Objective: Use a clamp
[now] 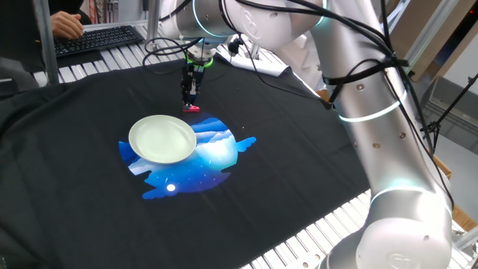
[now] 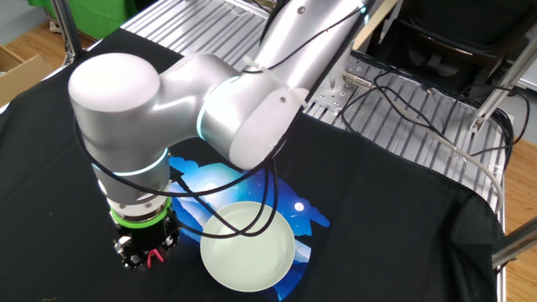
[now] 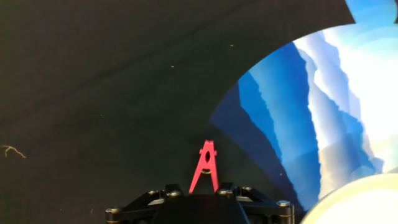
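Observation:
The clamp (image 3: 204, 165) is a tiny red clip on the black cloth. Its pinching tip points away from me and is closed, and its two handle legs are spread. The legs run in under the black front of my gripper (image 3: 202, 196), so the fingertips are hidden there. In one fixed view my gripper (image 1: 190, 96) points straight down with the clamp (image 1: 193, 108) at its tip, just behind the pale green plate (image 1: 162, 138). In the other fixed view the gripper (image 2: 147, 249) is low over the cloth, left of the plate (image 2: 248, 256), with a bit of red at its tip.
A blue and white print (image 1: 216, 153) on the black cloth lies under the plate. A keyboard (image 1: 97, 39) and a person's hand (image 1: 66, 24) are at the far edge. Cables (image 1: 254, 63) lie behind the gripper. The arm (image 2: 193, 109) reaches past the plate.

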Action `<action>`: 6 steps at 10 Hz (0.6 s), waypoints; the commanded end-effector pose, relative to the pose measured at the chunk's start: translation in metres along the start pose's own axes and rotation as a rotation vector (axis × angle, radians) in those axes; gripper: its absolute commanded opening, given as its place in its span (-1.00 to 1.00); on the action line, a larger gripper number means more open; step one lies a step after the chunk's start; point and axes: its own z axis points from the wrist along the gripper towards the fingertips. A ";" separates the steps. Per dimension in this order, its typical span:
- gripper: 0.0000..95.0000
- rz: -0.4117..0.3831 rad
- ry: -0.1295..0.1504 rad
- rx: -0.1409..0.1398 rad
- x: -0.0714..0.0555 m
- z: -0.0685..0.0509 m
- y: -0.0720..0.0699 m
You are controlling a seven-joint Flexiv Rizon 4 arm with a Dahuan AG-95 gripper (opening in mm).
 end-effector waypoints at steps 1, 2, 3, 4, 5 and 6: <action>-0.20 0.028 -0.001 -0.002 0.000 0.000 -0.001; -0.20 0.030 -0.004 -0.004 0.000 0.001 -0.002; -0.20 0.041 -0.005 -0.005 0.000 0.002 -0.002; -0.20 0.053 -0.005 -0.005 0.000 0.003 -0.002; -0.20 0.059 -0.005 -0.005 0.000 0.005 -0.002; -0.20 0.063 -0.009 -0.007 0.000 0.007 -0.002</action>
